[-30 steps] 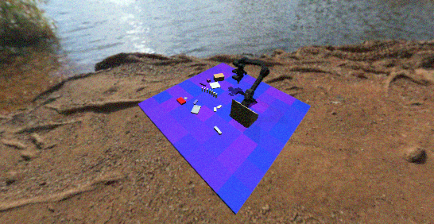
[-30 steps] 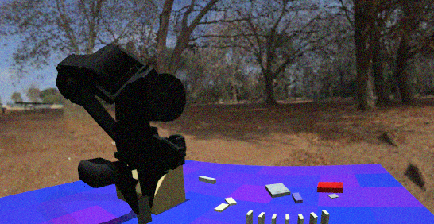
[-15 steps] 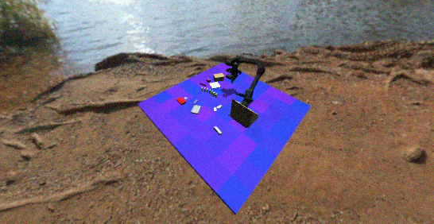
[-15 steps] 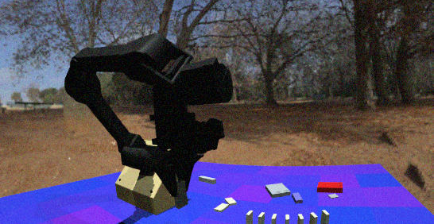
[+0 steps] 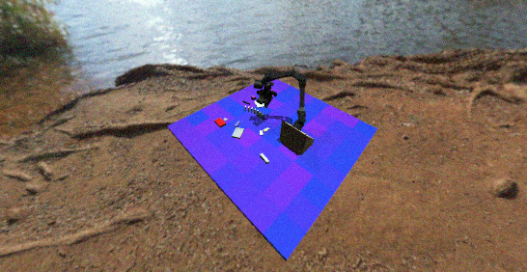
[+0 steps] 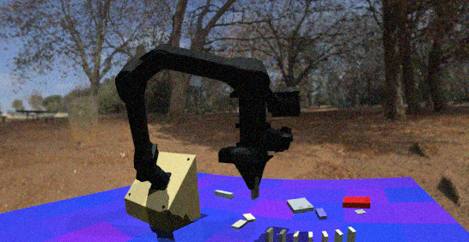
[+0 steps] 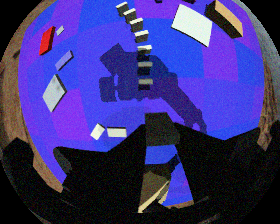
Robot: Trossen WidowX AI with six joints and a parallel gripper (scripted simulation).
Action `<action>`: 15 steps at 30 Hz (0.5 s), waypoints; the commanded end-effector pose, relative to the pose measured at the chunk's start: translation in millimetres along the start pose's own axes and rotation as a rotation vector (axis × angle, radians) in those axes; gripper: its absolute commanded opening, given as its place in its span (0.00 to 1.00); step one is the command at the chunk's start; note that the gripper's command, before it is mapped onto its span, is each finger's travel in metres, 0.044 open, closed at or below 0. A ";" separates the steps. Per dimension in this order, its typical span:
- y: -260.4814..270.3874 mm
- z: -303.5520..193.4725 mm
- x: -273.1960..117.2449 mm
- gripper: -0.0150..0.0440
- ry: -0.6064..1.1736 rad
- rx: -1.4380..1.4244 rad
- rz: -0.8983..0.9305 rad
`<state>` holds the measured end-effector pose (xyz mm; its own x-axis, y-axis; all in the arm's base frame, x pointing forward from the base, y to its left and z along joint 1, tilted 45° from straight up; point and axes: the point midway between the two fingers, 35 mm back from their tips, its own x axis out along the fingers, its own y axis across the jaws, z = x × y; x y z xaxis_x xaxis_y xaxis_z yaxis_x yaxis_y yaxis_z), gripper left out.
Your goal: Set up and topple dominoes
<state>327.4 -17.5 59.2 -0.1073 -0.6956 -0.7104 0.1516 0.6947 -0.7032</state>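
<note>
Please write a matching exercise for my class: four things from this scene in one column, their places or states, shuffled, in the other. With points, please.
Things
1. Red block (image 5: 220,122) (image 6: 356,202) (image 7: 47,41)
2. Row of dominoes (image 5: 251,110) (image 6: 325,237) (image 7: 142,35)
3. Gripper (image 5: 263,102) (image 6: 254,189) (image 7: 159,127)
4. Lavender block (image 5: 237,123) (image 6: 321,214) (image 7: 64,60)

Places or states
A. Standing upright
B. Between a pale slab (image 5: 237,132) (image 6: 300,205) (image 7: 54,93) and the red block
C. Beside a small pale chip (image 5: 225,119) (image 6: 360,212) (image 7: 60,30)
D. Closed on a domino

Pairs: 1-C, 2-A, 3-D, 4-B
</note>
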 end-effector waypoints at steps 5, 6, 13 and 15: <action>9.6 4.8 15.0 0.44 -0.006 0.025 0.007; 10.1 5.8 21.5 0.44 -0.007 0.025 0.008; 11.4 9.1 65.3 0.44 -0.008 0.024 0.010; 11.2 8.9 76.9 0.44 -0.008 0.023 0.009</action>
<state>332.9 -49.7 13.0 -0.0958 -0.6851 -0.7221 0.1865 0.7002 -0.6891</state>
